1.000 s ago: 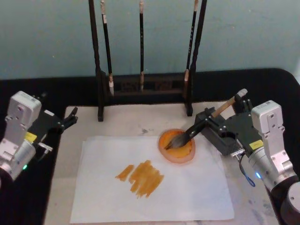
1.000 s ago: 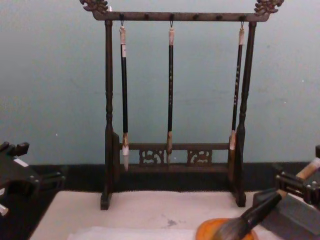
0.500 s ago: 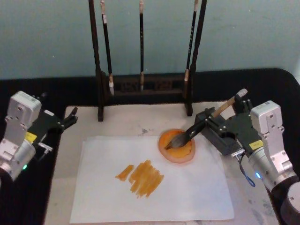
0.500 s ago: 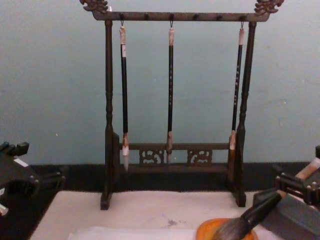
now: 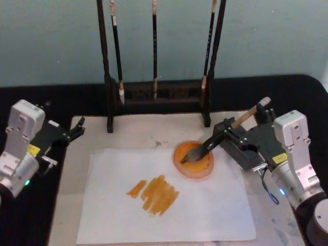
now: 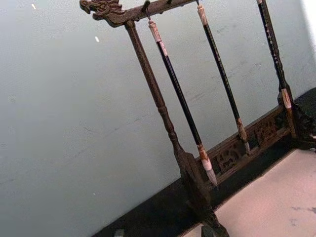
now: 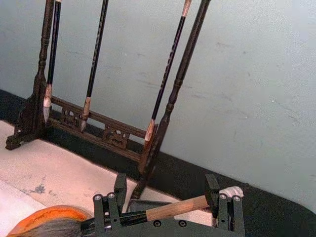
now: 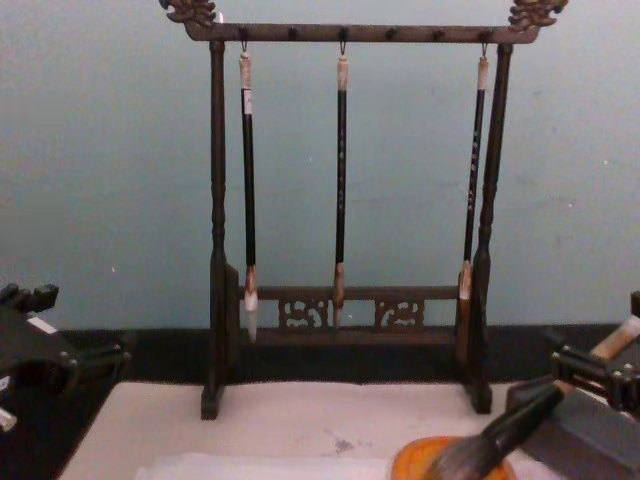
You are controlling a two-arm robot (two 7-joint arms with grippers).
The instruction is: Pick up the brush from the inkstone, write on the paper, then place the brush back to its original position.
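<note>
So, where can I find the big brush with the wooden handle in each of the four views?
Head view: the brush lies right of centre, bristles in the orange dish, handle at the open right gripper.
Chest view: lower right corner, the brush slants up to the right.
Right wrist view: along the lower edge, the brush crosses the gripper.
Left wrist view: not in it.
Shared landmark: the brush rack.
</note>
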